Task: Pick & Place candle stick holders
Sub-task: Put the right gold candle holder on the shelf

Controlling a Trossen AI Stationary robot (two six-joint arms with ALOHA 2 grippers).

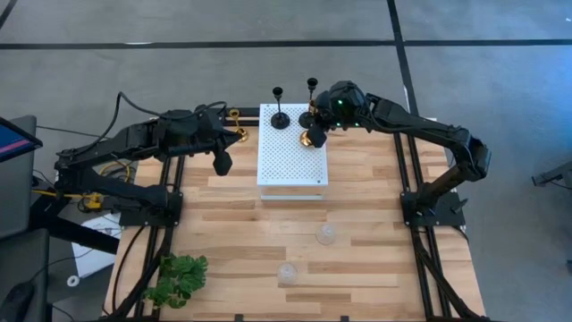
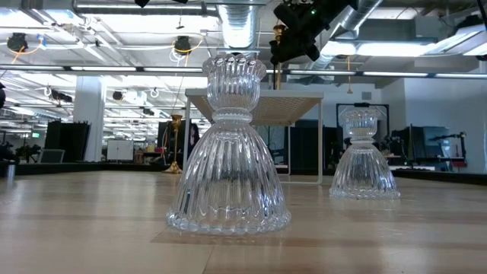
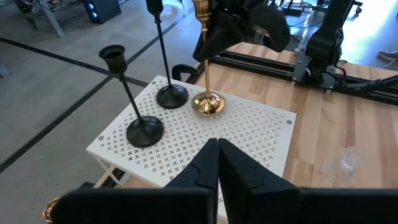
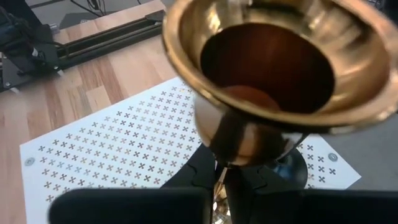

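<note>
Two tall black holders (image 1: 280, 116) (image 1: 309, 112) stand by their round bases on the far part of the white perforated board (image 1: 292, 165). My right gripper (image 1: 318, 128) is shut on a gold holder (image 3: 204, 74) at the board's far right. The second gold holder (image 1: 238, 134) stands on the table left of the board. Two clear glass holders (image 1: 326, 234) (image 1: 287, 272) stand on the table nearer the front. My left gripper (image 1: 222, 163) is shut and empty, hovering left of the board. My right gripper pinches the gold holder's thin stem (image 4: 225, 163) between its two fingers, just below the cup (image 4: 273, 62). The fingers slant down from the table's far right. The holder is upright, and its round base (image 3: 208, 104) sits on the board.
A green leafy plant (image 1: 179, 279) lies at the table's near left corner. The board stands raised on legs (image 2: 319, 144). The black holders are close beside the gold one. Bare wood lies between the board and the glass holders.
</note>
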